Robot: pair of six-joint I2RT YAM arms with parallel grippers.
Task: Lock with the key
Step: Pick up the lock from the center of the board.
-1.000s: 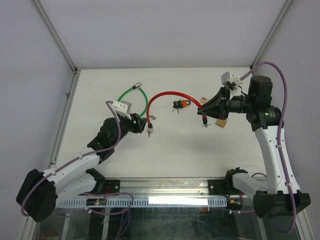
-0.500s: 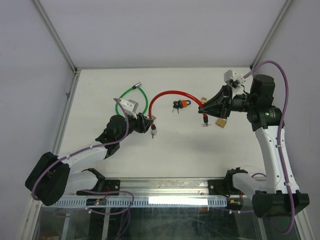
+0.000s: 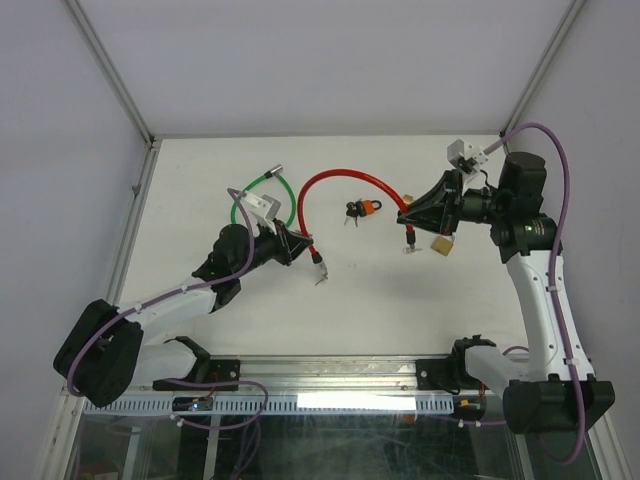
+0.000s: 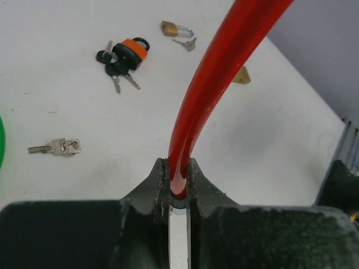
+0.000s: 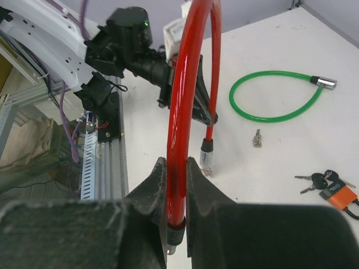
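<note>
- Green cable lock [image 3: 258, 181]: flat on table, just behind left pincer, apart from it.
- Left pincer [image 4: 178, 168]: jaws closed tight on red cable lock [image 3: 335, 173] near one end. Metal tip hangs below grip, likely left free for mating.
- Red cable lock: arches between both pincers, lifted.
- Orange padlock [image 4: 133, 50] with keys: on table between pincers.
- Right pincer [image 5: 176, 168]: clamped on the red cable's other end, probably to steady it.
- Brass padlock [image 3: 440, 244]: just beside right pincer.
</note>
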